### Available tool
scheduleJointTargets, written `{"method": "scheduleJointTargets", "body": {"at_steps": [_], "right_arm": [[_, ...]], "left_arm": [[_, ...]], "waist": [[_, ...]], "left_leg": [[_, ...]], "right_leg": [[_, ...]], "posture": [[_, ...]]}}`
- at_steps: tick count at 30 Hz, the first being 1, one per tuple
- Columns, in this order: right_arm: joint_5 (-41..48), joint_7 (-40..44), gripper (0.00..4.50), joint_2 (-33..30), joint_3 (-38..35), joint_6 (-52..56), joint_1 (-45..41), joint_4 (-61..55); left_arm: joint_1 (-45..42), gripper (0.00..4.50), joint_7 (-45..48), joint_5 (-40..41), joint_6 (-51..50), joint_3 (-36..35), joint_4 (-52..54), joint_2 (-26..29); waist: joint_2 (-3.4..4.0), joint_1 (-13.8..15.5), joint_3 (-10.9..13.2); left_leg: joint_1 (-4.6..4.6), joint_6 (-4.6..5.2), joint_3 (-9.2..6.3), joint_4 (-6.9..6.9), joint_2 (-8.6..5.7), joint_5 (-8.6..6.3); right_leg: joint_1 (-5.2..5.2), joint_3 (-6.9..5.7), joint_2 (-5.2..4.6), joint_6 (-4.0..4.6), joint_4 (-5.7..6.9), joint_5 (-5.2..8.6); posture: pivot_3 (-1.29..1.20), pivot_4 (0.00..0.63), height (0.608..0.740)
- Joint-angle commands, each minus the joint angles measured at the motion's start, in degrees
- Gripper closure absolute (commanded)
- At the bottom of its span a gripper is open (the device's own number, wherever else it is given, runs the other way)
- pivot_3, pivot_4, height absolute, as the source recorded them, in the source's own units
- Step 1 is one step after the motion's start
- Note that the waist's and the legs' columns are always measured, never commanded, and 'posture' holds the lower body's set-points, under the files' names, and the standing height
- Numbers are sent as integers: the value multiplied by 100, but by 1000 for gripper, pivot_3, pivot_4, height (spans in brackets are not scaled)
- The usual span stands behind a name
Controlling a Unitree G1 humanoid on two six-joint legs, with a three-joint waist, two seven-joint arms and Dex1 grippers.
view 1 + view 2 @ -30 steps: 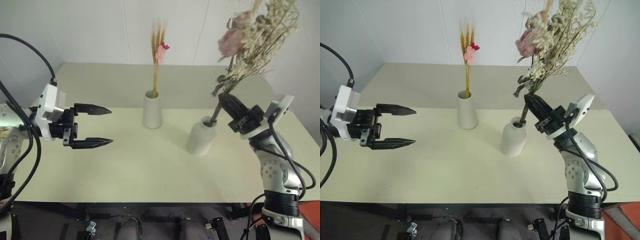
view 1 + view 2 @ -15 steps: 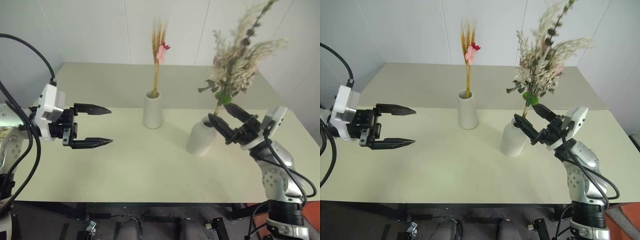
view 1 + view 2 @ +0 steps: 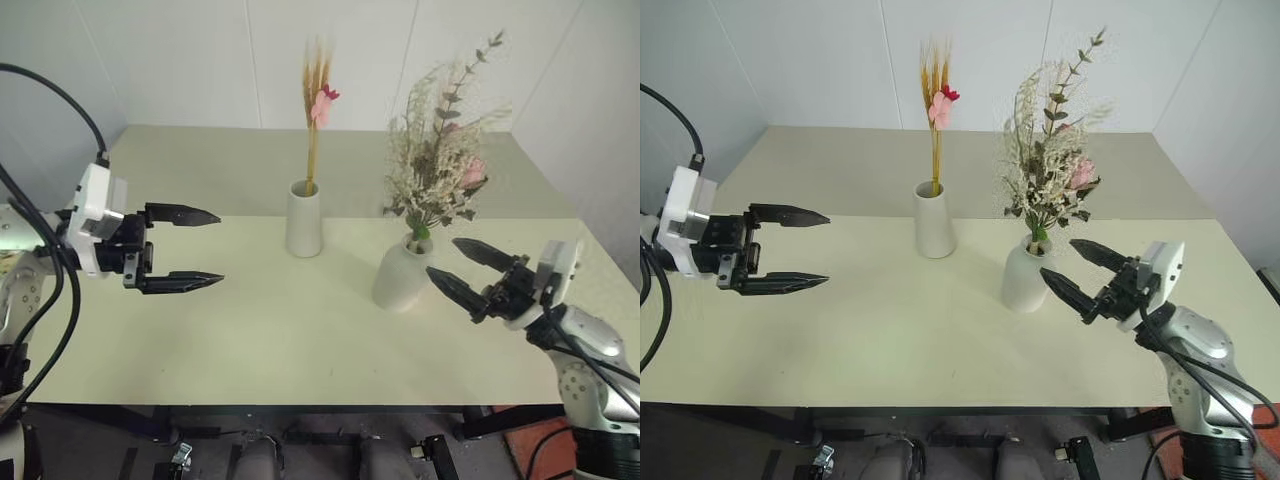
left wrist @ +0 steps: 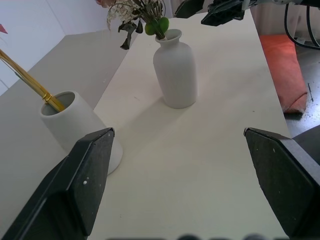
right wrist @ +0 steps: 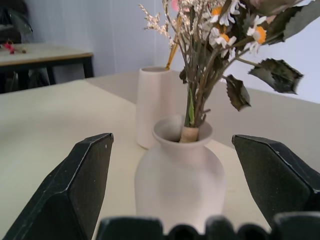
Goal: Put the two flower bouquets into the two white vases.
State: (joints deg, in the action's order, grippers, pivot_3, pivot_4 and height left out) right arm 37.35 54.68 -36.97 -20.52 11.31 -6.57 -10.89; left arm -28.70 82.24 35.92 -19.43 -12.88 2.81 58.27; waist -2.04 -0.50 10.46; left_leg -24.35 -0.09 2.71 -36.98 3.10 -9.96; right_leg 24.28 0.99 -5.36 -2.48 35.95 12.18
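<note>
Pale worktop [image 3: 300, 340] | right pincer [image 3: 458, 268] spread wide, empty, just beside round vase [image 3: 401, 272] | bushy bunch [image 3: 437, 160] stands stems-down in it, long axis near upright, tips up | left pincer [image 3: 198, 247] released, well apart | farther: tall vase [image 3: 304, 219] holding wheat stalks [image 3: 316, 110] upright.

I see the wheat bouquet [image 3: 316, 120] standing upright in the tall tapered vase [image 3: 304, 219], and the bushy cream bouquet [image 3: 437, 160] standing in the rounder bottle vase [image 3: 400, 275] just beside it.
</note>
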Motion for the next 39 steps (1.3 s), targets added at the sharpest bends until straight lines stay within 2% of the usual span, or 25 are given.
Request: {"method": "scheduleJointTargets", "body": {"at_steps": [1, 7, 14, 22, 32, 39], "right_arm": [[274, 560, 14, -687, -772, 105, 194, 211], [279, 1949, 14, -2047, -1539, 35, 248, 1460], [74, 2824, 14, -2895, -1595, -161, -310, 2476], [-203, 3179, 14, -3003, -1435, -415, -547, 2878], [-151, 3227, 14, -2887, -1471, -313, -630, 2855], [-82, 3255, 14, -2904, -1565, -213, -594, 2847]], "left_arm": [[179, 0, -55, 95, -21, -399, 223, 163], [918, 0, -218, 243, -231, -1043, 619, 252], [1698, 0, -351, 396, -480, -1778, 1066, 317], [2067, 0, -396, 389, -538, -2203, 1143, 398], [2200, 0, -395, 368, -534, -2381, 1141, 444], [2350, 0, -76, 225, -324, -2461, 905, 563]], "waist": [[0, 0, 0], [0, -33, 0], [0, -49, 0], [0, -15, 0], [1, -27, 0], [1, -28, 0]], "left_leg": [[0, 0, 0, 0, 0, 0], [7, 0, 5, 1, 1, 0], [16, -1, 11, 3, 5, -1], [14, -1, 13, 4, 4, -1], [14, -2, 16, 5, 6, -1], [14, -2, 17, 6, 6, -1]], "right_leg": [[0, 0, -1, -1, 0, 0], [-4, 2, -3, 28, -4, 21], [-4, 7, -2, 30, -4, 23], [-2, 5, -5, 32, -5, 26], [-1, 5, -4, 32, -4, 26], [0, 5, -5, 33, -5, 26]], "posture": [[0, 150, 740], [0, 150, 740], [0, 150, 740], [0, 150, 740], [0, 150, 740], [0, 150, 740]]}}
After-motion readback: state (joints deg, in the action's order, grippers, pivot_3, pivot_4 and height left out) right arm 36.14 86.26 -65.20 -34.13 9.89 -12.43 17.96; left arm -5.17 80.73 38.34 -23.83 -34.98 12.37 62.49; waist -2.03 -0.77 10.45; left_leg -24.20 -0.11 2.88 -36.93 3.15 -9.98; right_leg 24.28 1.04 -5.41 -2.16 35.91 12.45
